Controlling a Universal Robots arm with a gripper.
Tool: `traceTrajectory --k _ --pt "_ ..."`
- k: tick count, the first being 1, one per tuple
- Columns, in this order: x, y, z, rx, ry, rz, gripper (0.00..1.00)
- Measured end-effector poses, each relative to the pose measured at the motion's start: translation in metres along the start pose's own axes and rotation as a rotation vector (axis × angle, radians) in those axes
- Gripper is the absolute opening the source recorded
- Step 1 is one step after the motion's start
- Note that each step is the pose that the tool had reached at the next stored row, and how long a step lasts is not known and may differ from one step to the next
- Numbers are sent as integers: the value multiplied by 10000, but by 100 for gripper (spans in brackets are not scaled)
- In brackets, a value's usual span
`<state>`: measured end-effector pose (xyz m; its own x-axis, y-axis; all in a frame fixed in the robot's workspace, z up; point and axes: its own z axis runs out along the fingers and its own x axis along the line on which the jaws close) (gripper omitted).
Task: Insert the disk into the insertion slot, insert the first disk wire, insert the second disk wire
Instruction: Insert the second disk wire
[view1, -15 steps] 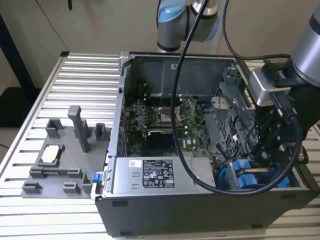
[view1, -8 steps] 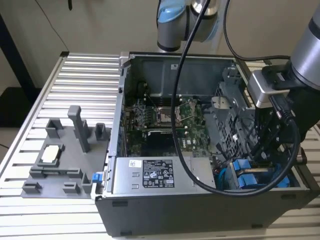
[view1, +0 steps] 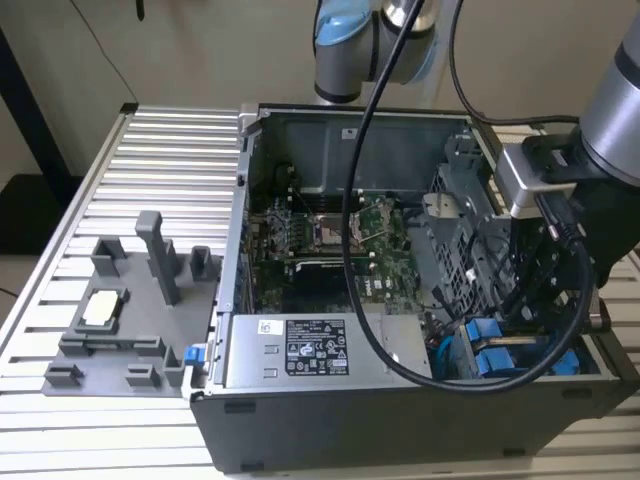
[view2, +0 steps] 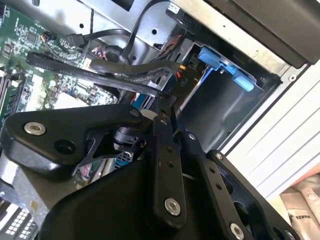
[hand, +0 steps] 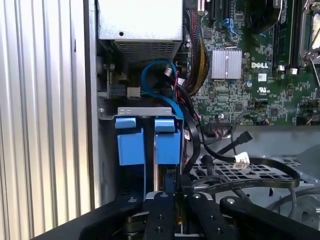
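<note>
The gripper is closed on a stiff black wire connector, judged light, best pinched by its body beside the blue-railed insertion slot.

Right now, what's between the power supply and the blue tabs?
A looped blue cable, seen in the first wrist view, between power supply and blue tabs.

Print on black connector, motherboard (white lettering)
</note>
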<state>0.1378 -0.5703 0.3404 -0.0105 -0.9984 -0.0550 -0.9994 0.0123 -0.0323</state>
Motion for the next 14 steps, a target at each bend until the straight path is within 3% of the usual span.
traceTrajectory --k 11,14 --pt "6 4 105 23 15 420 16" --pt "8 2 101 -5 20 448 17"
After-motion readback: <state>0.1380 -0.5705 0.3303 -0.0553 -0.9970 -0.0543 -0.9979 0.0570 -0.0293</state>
